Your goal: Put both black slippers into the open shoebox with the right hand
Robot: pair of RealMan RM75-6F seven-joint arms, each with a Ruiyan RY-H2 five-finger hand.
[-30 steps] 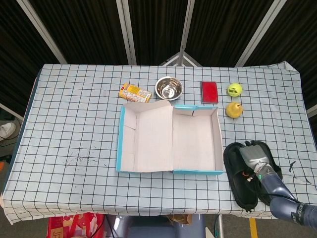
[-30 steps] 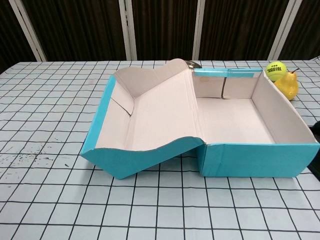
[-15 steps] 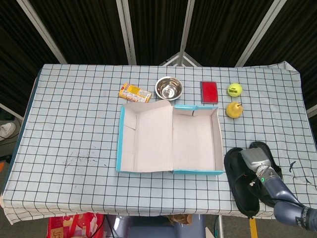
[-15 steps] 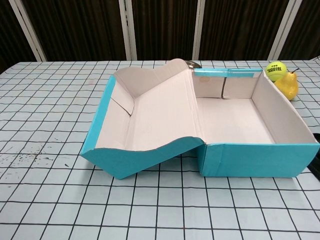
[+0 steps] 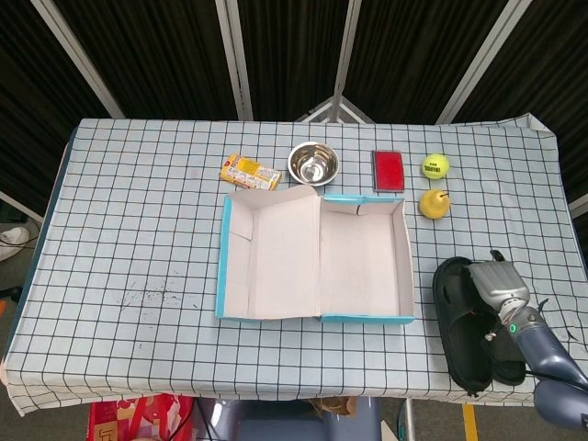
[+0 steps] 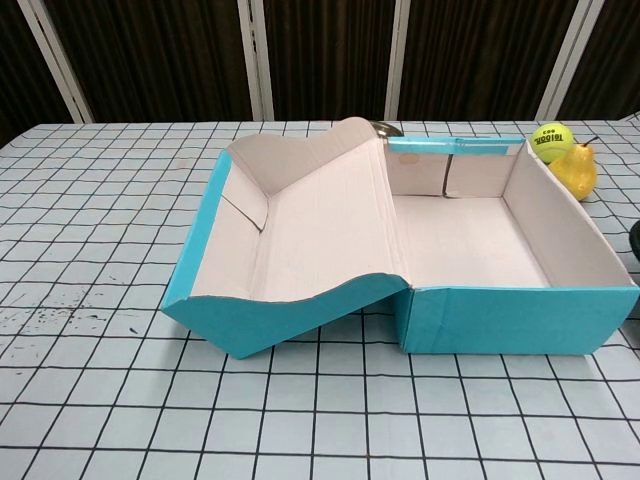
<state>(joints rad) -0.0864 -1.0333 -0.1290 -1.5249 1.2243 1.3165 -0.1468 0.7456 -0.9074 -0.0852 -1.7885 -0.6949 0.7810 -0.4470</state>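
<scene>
Both black slippers [image 5: 470, 331] were just lifted and moved right, further from the shoebox [image 5: 317, 259], near the desk [image 5: 138, 248] edge. Right hand [image 5: 496, 287] is gripping them and holding them up. Box is still empty.

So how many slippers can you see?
2. Both black slippers hang side by side near the table's front right edge, right of the shoebox: one slipper nearer the box, the other slipper mostly hidden under the right hand.
</scene>
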